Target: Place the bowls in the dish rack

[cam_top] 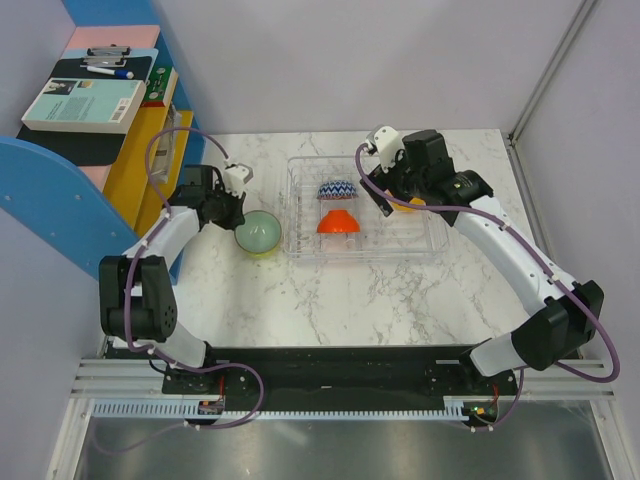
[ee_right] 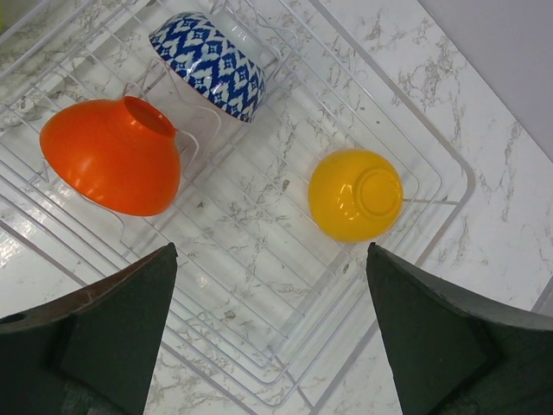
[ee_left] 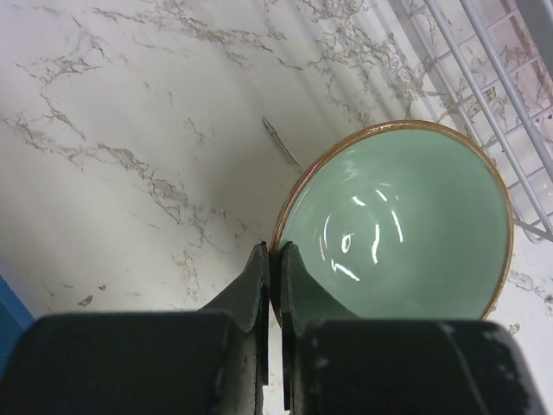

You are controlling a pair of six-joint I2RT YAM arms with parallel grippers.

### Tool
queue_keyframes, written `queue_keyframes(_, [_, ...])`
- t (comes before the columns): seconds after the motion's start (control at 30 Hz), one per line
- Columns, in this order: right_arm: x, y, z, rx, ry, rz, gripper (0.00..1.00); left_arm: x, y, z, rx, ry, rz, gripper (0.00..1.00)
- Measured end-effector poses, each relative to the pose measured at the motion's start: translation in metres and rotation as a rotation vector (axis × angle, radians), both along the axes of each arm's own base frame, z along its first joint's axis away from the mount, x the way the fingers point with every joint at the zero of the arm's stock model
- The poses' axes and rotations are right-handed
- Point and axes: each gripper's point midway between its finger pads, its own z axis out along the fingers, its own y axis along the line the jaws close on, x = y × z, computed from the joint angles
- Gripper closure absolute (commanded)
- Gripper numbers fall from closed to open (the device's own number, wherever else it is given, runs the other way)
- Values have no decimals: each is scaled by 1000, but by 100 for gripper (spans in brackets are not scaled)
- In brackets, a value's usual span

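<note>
Two white-shelled robot arms, the left arm point(cam_top: 165, 234) and the right arm point(cam_top: 505, 245), carry bulky black joint housings point(cam_top: 135, 305) at elbow and shoulder. A purple cable point(cam_top: 430, 209) runs along each arm down to a black base plate point(cam_top: 340, 372), which is fronted by a pale slotted rail point(cam_top: 330, 408). Small white camera blocks point(cam_top: 385, 140) sit at the wrists. Seen close, the left fingers point(ee_left: 246, 298) are matte, dark and wedge-shaped, flecked with pale scuffs. The right fingers point(ee_right: 112, 333) are broad dark wedges with softly rounded edges.
</note>
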Motion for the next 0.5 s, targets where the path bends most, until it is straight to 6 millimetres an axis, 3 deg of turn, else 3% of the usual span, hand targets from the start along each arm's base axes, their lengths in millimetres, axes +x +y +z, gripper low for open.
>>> queue_keyframes(0.27, [-3,6,0,40,21,8,2,-7,-6,25,-25,-8,-23,98])
queue_keyframes(0.5, [-8,14,-1,86,48,26,2,-17,-13,66,-57,-64,-53,98])
